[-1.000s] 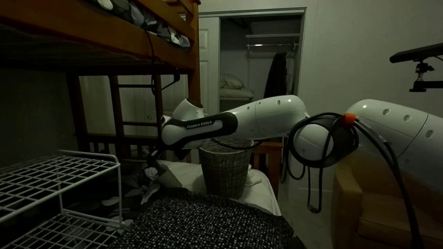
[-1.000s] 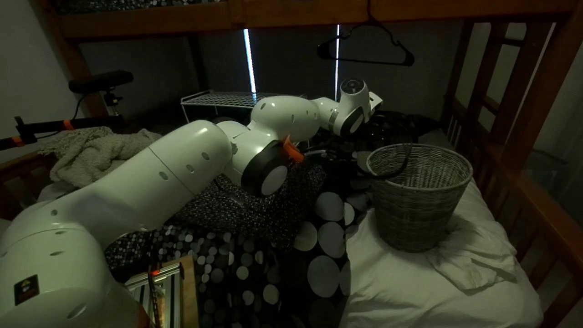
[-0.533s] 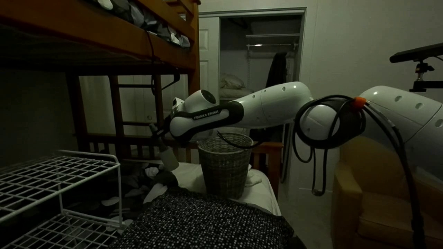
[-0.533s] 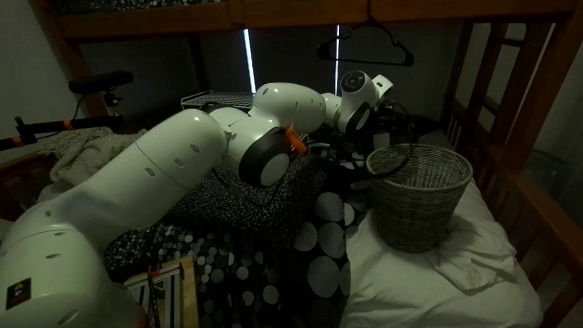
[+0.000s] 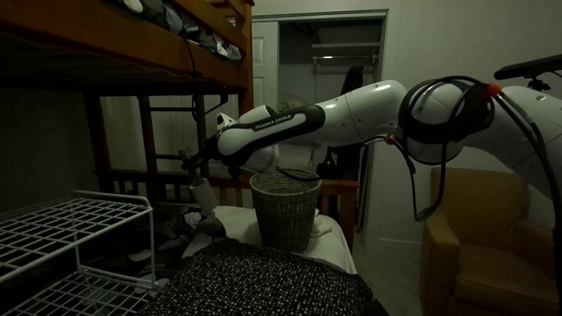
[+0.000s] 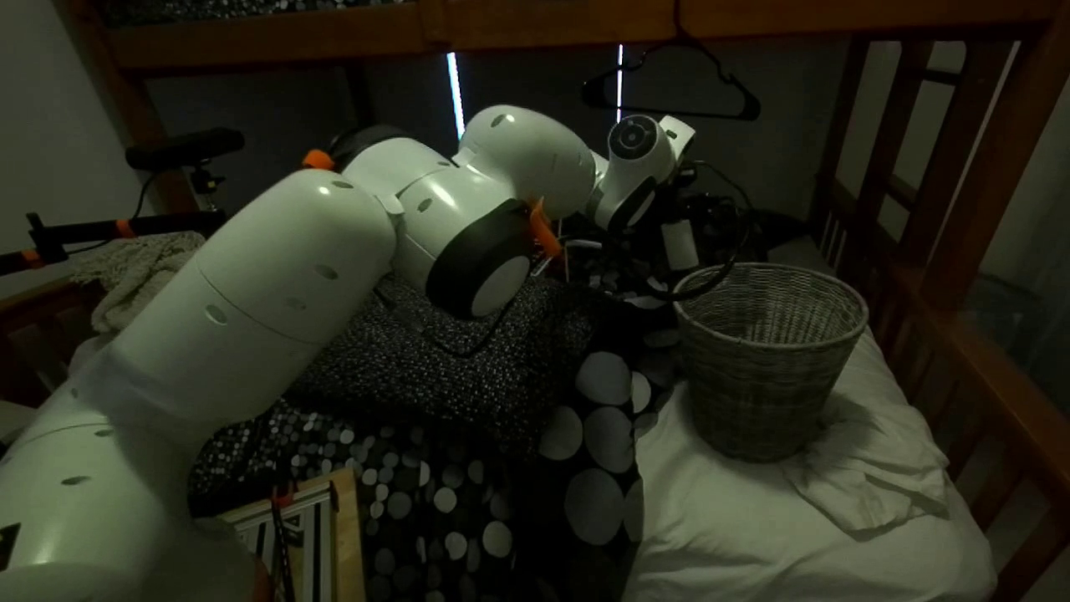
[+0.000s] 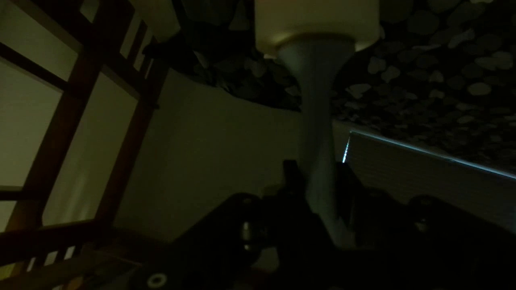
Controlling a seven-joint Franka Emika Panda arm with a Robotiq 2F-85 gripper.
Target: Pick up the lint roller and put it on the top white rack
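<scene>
End effector [image 7: 316,173] clamped on handle [image 7: 316,121] of roller [image 5: 204,194], probably to keep roll [image 7: 318,18] untouched. Roller hangs tilted, roll end lower, above counter [image 6: 794,543], apart from rack [image 5: 79,221]; placement not yet done. Rack stands upright; mesh top presumably lets roller lie flat. Basket [image 5: 285,224] farther from rack than roller; likely no part in task. Counter: lower bunk, dotted cover [image 5: 259,281] near rack, white sheet [image 5: 241,221] farther off. Room dim; bunk frame [image 5: 145,41] above rack, closet [image 5: 298,74] well away.
</scene>
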